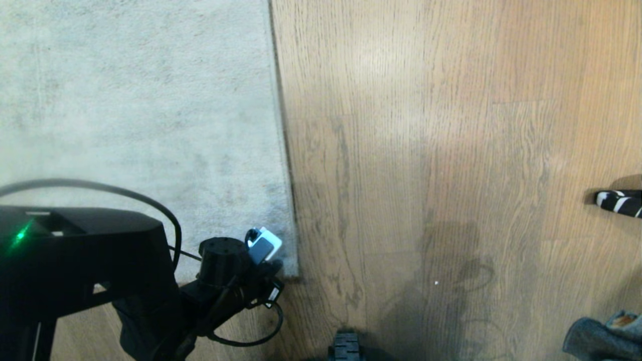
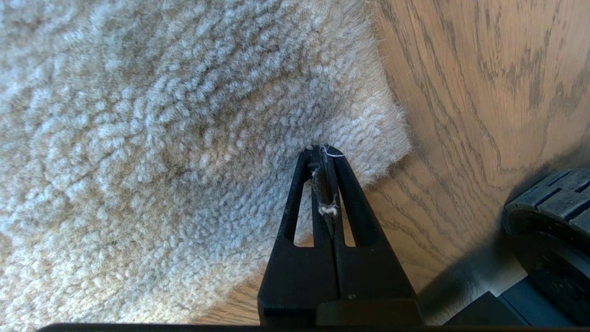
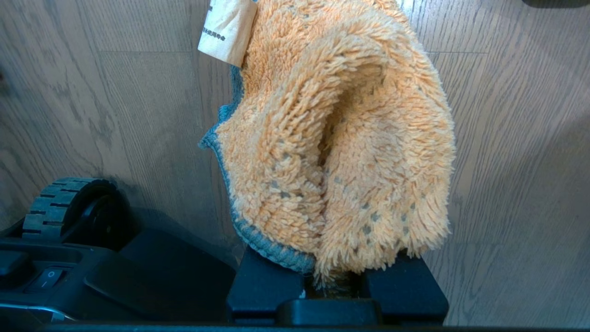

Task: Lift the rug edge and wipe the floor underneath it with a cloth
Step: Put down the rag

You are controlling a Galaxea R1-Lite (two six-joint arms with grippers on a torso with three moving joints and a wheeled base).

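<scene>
The left arm reaches low at the near left of the head view, its wrist bent down over the near corner of the rug. The left pincer [image 2: 326, 154] has both fingers pressed flat together with nothing between them but a few stray fibres, and its tips sit at the rug edge [image 2: 368, 138], right on the square corner where the pale grey pile meets the floor [image 2: 484, 92]. Whether the tips press into the pile or only touch it cannot be told. The corner lies flat.

The right pincer [image 3: 336, 281] is clamped on the cloth [image 3: 341, 152], which bunches up out of its fingers with the orange-yellow face outward and grey trim along one border. A small white tag [image 3: 227, 28] hangs from the cloth; it carries a line of small print too fine to read. This pincer hangs high beside the robot's base, over bare planks.

In the head view the rug's straight border [image 1: 282, 140] runs away from the robot, and the wood floor to its right lies wide, with a black-and-white striped object [image 1: 619, 202] at the far right margin and a grey bundle [image 1: 599, 338] at the near right corner.
</scene>
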